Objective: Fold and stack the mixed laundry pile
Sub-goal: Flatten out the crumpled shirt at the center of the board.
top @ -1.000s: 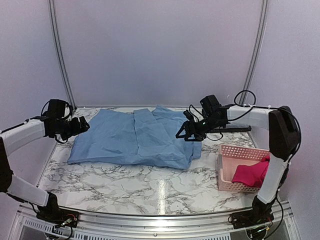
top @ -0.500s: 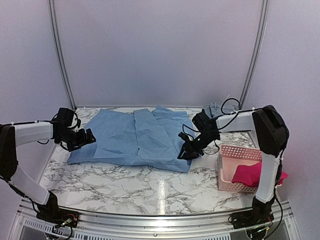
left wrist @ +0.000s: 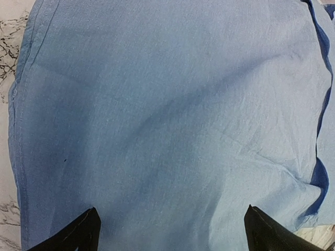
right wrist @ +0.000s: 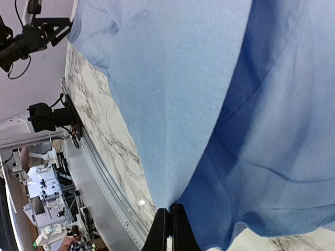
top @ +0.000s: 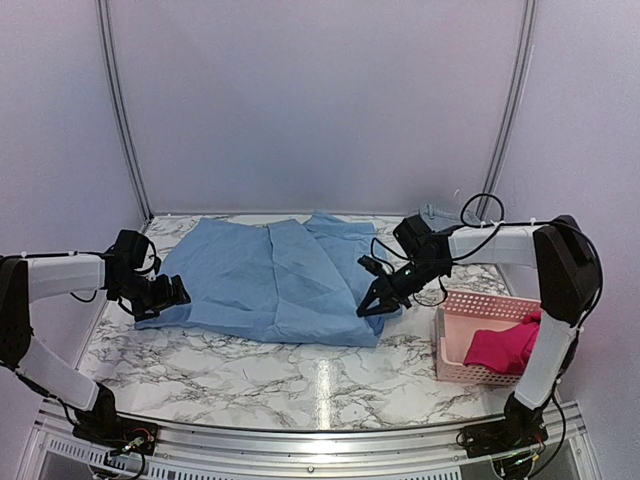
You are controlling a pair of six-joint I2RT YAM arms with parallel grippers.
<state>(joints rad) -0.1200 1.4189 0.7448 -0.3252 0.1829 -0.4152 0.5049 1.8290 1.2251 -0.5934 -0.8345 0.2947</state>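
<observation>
Both 2 arms are stretched low over the table. The left gripper [top: 175, 293] is held wide open. The right gripper [top: 368, 307] is pinched shut on the shirt [top: 270, 275].

1. Table [top: 260, 375]: white marble-pattern top with dark grey veining.
2. Rail [top: 300, 440]: silver metal frame running along the near table edge.
3. Back wall [top: 320, 100]: plain, pale lilac-white panel.
4. Side walls [top: 50, 120]: same plain finish, left and right.
5. Poles [top: 120, 100]: two grey metal poles, one at each rear corner, leaning outward toward the top.
6. Glare [top: 322, 378]: bright vertical streak of reflected light on the table, front centre.
</observation>
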